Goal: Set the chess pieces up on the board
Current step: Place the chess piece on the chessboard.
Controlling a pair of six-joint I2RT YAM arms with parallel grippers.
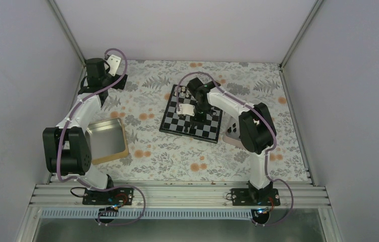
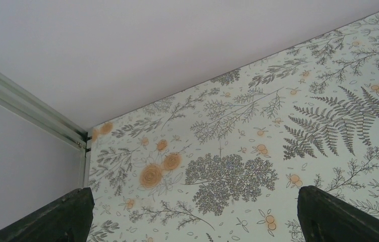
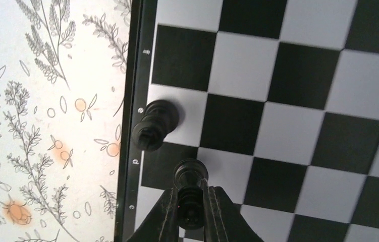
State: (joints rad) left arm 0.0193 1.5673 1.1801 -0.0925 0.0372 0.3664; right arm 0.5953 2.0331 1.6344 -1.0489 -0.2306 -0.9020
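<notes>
1. Right hand (image 3: 191, 195) is reaching over the board (image 3: 288, 101), its fingers narrowed and pinching a small black piece (image 3: 191, 174) between them.
2. The held piece is sitting over the board's outermost column of squares, close to the black border. I cannot tell whether its base is touching the board.
3. A second black piece (image 3: 156, 123) is standing just beside it on a white square of the same column, clear of the fingers.
4. The board is lying flat on the floral tabletop (image 1: 152, 151).
5. Left hand (image 2: 192, 222) is hovering well apart from the board, off its far-left side, fingers spread wide and holding nothing.
6. A gold-rimmed tin (image 1: 106, 141) is lying left of the board, not touching it.
</notes>
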